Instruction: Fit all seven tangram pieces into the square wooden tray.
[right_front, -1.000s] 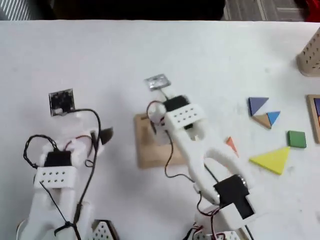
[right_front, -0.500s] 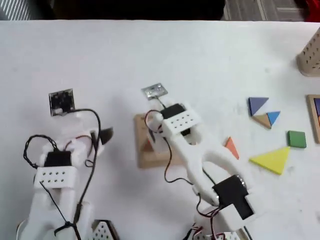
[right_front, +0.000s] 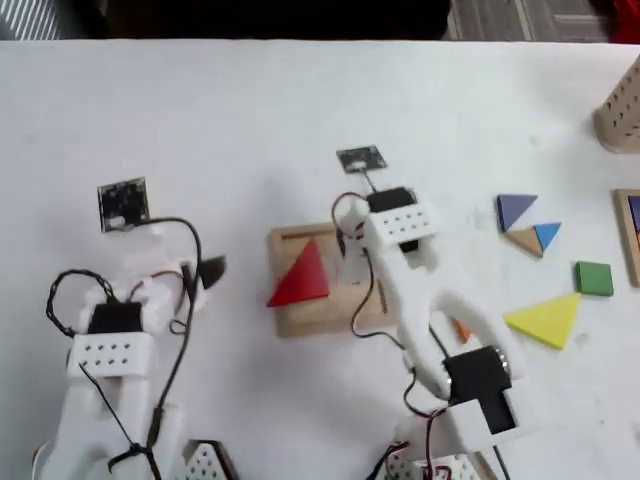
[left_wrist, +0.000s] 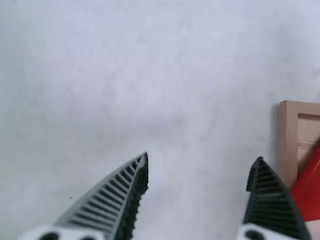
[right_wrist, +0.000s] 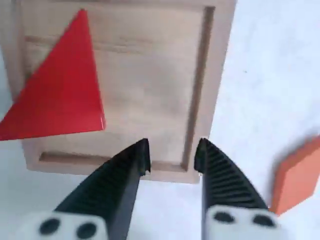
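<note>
Red triangle (right_front: 300, 277): likely stiff, light, slick; overhangs tray (right_front: 320, 322) at 9 o'clock. Pinch across edges. Right tool (right_wrist: 172, 145), left tool (left_wrist: 202, 157) parted.

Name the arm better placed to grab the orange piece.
Right, probably: the right gripper hangs open at the tray rim, orange piece close beside; the left gripper sits left of the tray.
</note>
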